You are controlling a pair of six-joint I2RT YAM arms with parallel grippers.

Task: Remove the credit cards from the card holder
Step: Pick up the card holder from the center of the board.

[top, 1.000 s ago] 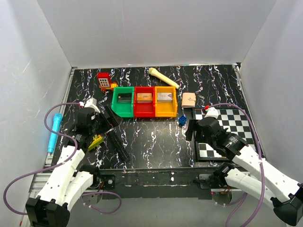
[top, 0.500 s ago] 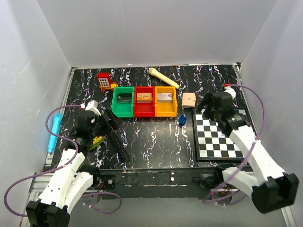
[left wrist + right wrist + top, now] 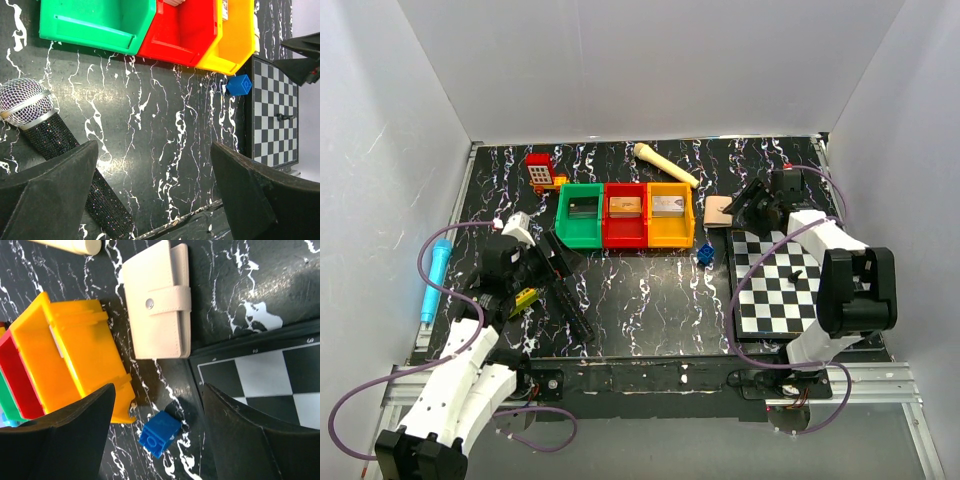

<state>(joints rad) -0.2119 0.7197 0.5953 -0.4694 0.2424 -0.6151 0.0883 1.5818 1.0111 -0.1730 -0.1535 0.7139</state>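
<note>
The right jaws gape wide and empty above the blue block (image 3: 160, 434), with the card holder (image 3: 157, 302) just beyond, flat on the surface (image 3: 225, 270) beside the yellow bin (image 3: 70, 350), strap snapped shut. The left jaws, likewise wide and empty, hang by the microphone (image 3: 30, 107), well apart from it. This reads as the approach: next the holder needs gripping and its strap unsnapping.

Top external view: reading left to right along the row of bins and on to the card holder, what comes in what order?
From the left: green bin → red bin → yellow bin → card holder.
</note>
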